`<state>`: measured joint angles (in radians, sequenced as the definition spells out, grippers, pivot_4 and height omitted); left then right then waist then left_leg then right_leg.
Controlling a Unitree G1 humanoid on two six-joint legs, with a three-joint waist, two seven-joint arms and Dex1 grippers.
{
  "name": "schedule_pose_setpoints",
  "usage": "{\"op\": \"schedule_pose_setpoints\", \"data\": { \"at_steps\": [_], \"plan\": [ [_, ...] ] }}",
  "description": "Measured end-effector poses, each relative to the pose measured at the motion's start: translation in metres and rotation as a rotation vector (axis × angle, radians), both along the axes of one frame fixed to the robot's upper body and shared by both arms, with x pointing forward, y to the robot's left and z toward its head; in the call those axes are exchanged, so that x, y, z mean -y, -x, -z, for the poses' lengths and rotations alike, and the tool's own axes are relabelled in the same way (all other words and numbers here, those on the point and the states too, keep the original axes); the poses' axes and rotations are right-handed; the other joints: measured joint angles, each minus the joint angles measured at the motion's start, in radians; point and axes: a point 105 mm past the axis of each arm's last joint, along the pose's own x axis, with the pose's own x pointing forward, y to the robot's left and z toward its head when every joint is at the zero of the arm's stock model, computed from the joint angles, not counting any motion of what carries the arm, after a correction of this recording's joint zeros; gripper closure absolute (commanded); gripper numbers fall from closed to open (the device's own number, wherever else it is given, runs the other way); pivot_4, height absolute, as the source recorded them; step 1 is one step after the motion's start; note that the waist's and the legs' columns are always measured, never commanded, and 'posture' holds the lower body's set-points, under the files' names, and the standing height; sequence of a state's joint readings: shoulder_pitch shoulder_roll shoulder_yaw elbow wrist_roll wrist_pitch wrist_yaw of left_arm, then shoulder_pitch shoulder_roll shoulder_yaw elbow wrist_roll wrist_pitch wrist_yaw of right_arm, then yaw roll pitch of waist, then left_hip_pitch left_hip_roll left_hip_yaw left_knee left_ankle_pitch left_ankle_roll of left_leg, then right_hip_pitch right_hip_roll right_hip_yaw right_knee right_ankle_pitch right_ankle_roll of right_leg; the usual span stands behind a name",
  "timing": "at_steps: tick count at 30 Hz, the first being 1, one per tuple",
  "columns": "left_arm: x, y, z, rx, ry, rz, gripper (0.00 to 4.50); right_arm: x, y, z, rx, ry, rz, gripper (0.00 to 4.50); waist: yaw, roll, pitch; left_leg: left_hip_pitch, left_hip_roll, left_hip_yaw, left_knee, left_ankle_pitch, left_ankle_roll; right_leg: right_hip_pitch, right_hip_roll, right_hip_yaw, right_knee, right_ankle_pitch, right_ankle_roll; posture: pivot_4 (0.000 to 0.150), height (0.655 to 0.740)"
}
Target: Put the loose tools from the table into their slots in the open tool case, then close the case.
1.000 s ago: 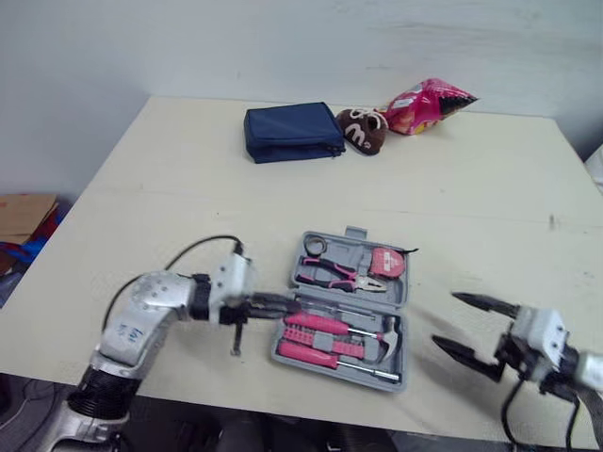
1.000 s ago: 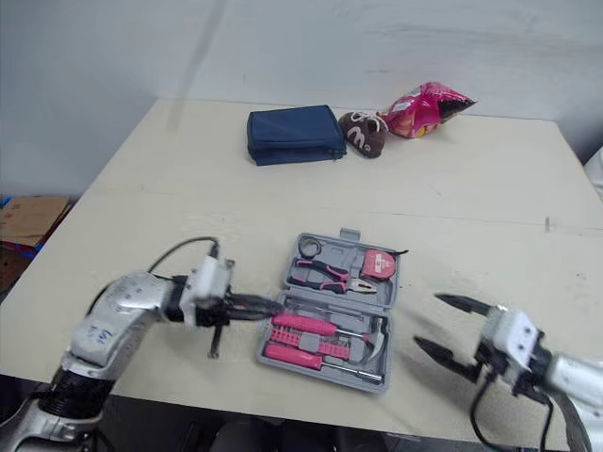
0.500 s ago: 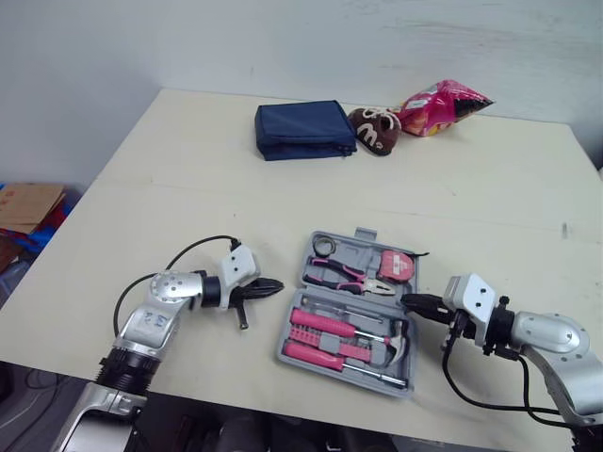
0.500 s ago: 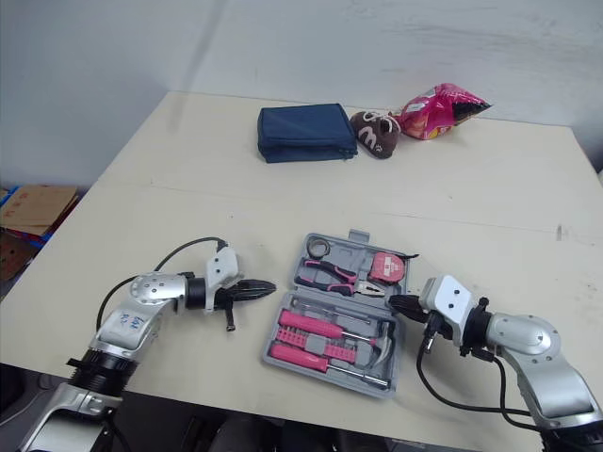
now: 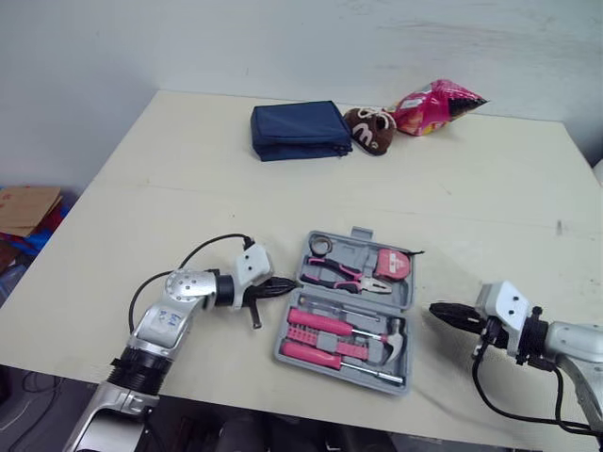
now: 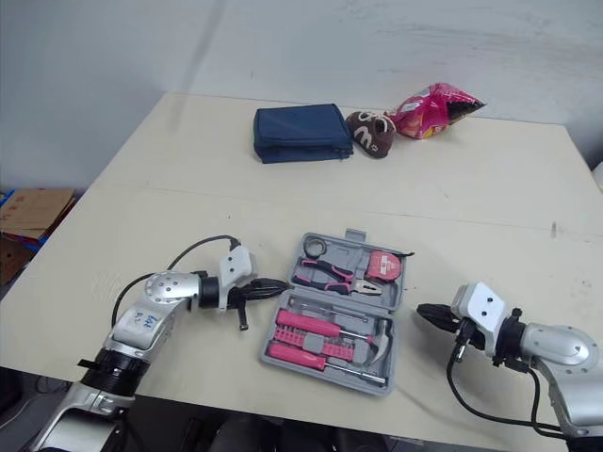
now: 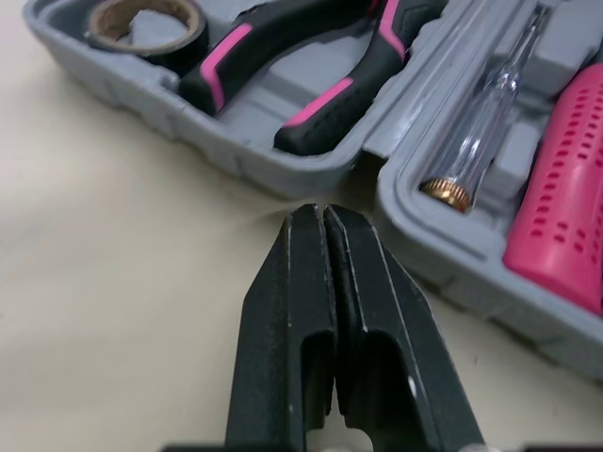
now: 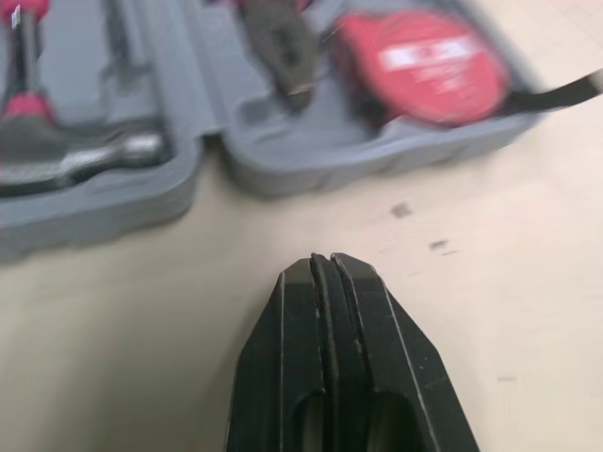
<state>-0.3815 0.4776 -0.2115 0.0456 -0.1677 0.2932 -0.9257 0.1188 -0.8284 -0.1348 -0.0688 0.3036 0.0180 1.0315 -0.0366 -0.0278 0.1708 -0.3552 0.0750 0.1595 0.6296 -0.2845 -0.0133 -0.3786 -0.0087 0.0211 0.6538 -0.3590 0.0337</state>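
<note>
The grey tool case [image 5: 357, 234] lies open near the table's front edge. It holds pink-handled pliers [image 5: 344, 275], a red tape measure [image 5: 390, 266], a tape roll [image 5: 317, 246], a pink-handled screwdriver [image 5: 320, 325] and a hammer [image 5: 391, 339]. A clear tester screwdriver [image 7: 490, 104] lies in its slot. My left gripper [image 5: 290, 282] is shut and empty, its tip at the case's left edge where the two halves meet. My right gripper [image 5: 436, 309] is shut and empty, low over the table a short way right of the case and pointing at it.
At the table's back lie a navy pouch [image 5: 297, 131], a brown plush toy [image 5: 370, 129] and a pink snack bag [image 5: 433, 102]. A cardboard box [image 5: 24, 207] sits on the floor to the left. The table's front edge runs just below the case.
My right gripper went from open to shut, swung in toward the case's right side, then drew back a little. My left gripper stayed shut, its tip again at the case's left edge.
</note>
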Motion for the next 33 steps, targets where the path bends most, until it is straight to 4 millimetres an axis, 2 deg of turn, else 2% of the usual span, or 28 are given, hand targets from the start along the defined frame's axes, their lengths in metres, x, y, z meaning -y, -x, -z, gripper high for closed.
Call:
{"op": "schedule_pose_setpoints", "data": {
  "at_steps": [4, 9, 22, 23, 26, 29, 32, 33],
  "plan": [
    [0.003, -0.001, 0.000, -0.002, -0.006, 0.004, 4.50, -0.019, -0.010, 0.005, 0.010, -0.032, -0.035, 4.39, -0.002, -0.001, 0.000, 0.000, 0.000, 0.000, 0.001, 0.001, -0.001, 0.000, 0.000, 0.000, 0.001, 0.000, 0.000, 0.150, 0.7400],
    [0.002, -0.003, 0.004, -0.020, -0.009, -0.021, 4.50, -0.028, -0.024, 0.004, 0.045, -0.039, -0.048, 4.39, -0.013, -0.005, 0.003, 0.001, 0.000, 0.000, 0.001, 0.001, -0.001, 0.001, -0.001, 0.000, 0.001, 0.001, 0.001, 0.150, 0.7400],
    [-0.005, -0.011, 0.006, -0.012, -0.014, -0.097, 4.50, -0.033, -0.033, 0.003, 0.042, -0.021, -0.041, 4.39, -0.020, -0.005, 0.003, 0.003, 0.000, 0.000, 0.000, 0.004, 0.002, 0.001, -0.001, 0.000, 0.002, 0.004, -0.002, 0.150, 0.7400],
    [-0.007, -0.011, 0.005, -0.014, -0.014, -0.100, 4.24, -0.032, -0.032, 0.003, 0.036, -0.023, -0.028, 4.46, -0.020, -0.005, 0.003, 0.003, 0.000, 0.000, 0.000, 0.004, 0.002, 0.001, -0.001, 0.000, 0.002, 0.004, -0.002, 0.150, 0.7400],
    [-0.025, -0.016, 0.001, -0.014, -0.026, -0.154, 3.35, -0.016, -0.025, 0.001, -0.010, 0.026, 0.003, 3.56, -0.018, -0.005, 0.003, 0.002, 0.000, 0.000, -0.001, 0.003, 0.002, 0.001, -0.001, 0.000, 0.002, 0.004, -0.001, 0.150, 0.7400],
    [-0.052, -0.021, -0.009, -0.026, -0.018, -0.239, 1.82, 0.013, -0.022, -0.007, -0.079, 0.025, 0.126, 1.94, -0.016, -0.006, 0.004, 0.001, 0.000, -0.001, -0.002, 0.002, 0.002, 0.001, -0.002, -0.001, 0.000, 0.004, -0.001, 0.150, 0.7400],
    [-0.060, -0.019, -0.022, -0.066, 0.037, -0.275, 0.37, 0.024, -0.024, -0.021, -0.142, -0.072, 0.274, 0.36, -0.016, -0.006, 0.004, -0.004, 0.000, 0.000, -0.001, 0.002, 0.001, -0.004, -0.002, -0.001, 0.000, 0.004, -0.001, 0.150, 0.7400],
    [-0.058, -0.019, -0.028, -0.087, 0.051, -0.280, 0.05, 0.027, -0.026, -0.027, -0.156, -0.080, 0.327, 0.03, -0.016, -0.006, 0.004, -0.007, 0.000, -0.001, -0.001, 0.003, 0.000, -0.007, -0.002, -0.001, 0.000, 0.004, -0.001, 0.150, 0.7400]
  ]
}}
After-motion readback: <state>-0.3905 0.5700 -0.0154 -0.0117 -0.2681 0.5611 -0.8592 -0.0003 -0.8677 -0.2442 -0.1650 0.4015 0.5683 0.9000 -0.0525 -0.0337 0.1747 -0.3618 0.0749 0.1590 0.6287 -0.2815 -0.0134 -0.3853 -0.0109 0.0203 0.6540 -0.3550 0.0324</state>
